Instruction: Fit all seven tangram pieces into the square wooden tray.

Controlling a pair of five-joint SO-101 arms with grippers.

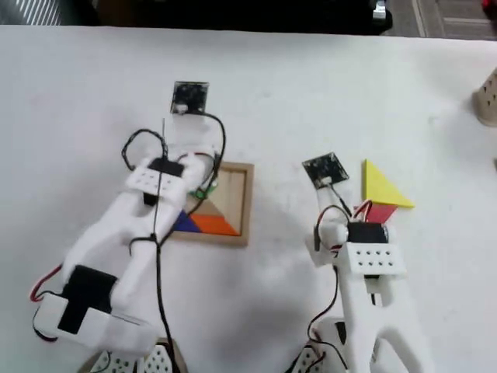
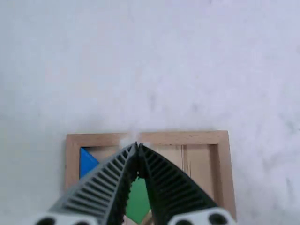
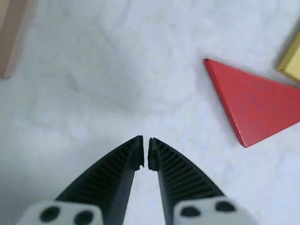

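The right gripper (image 3: 145, 153) is hanging over the white table (image 3: 93, 93), its jaws drawn almost together, leaving a thin gap at the tips. A red triangle (image 3: 253, 110) is lying flat nearby, apart from the gripper. A yellow piece (image 3: 291, 61) is sitting just beyond it, while a corner of the wooden tray (image 3: 11, 33) is lying well apart from both.

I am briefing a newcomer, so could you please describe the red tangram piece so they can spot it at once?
On the white table, look away from the square wooden tray to the two loose triangles by the right gripper. The red triangle lies nearer the gripper; its neighbour, the yellow triangle, lies just beyond it.
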